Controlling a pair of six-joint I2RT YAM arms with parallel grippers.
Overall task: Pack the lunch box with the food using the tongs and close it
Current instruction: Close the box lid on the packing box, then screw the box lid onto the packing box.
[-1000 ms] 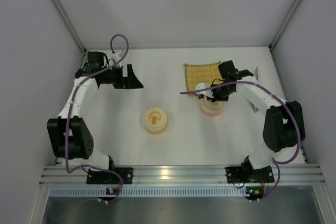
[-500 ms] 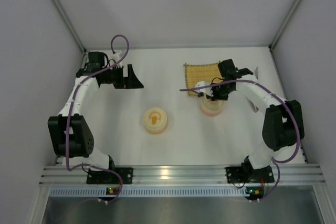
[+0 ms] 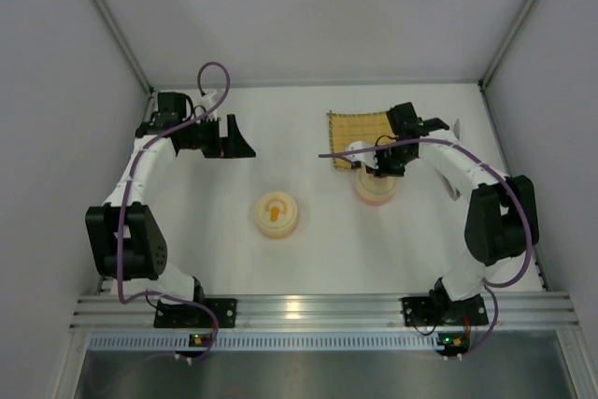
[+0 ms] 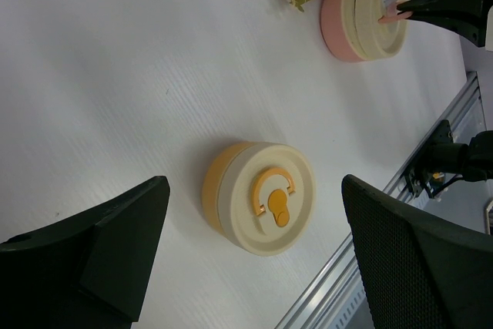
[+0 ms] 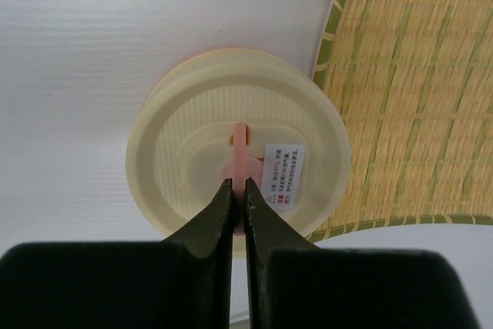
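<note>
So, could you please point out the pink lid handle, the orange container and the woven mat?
pink lid handle [image 5: 240,148], right wrist view, on its exposed upper strip.
orange container [image 4: 266,193], left wrist view, centre of its cream lid.
woven mat [image 5: 416,98], right wrist view, on the yellow weave.

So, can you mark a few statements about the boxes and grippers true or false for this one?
1. The right gripper is shut on the pink handle of a lid. True.
2. The left gripper is shut. False: it is open and holds nothing.
3. The orange box sits on the mat. False: it stands on the bare table, apart from the mat.
4. The pink box is nearer the mat than the orange box. True.
</note>
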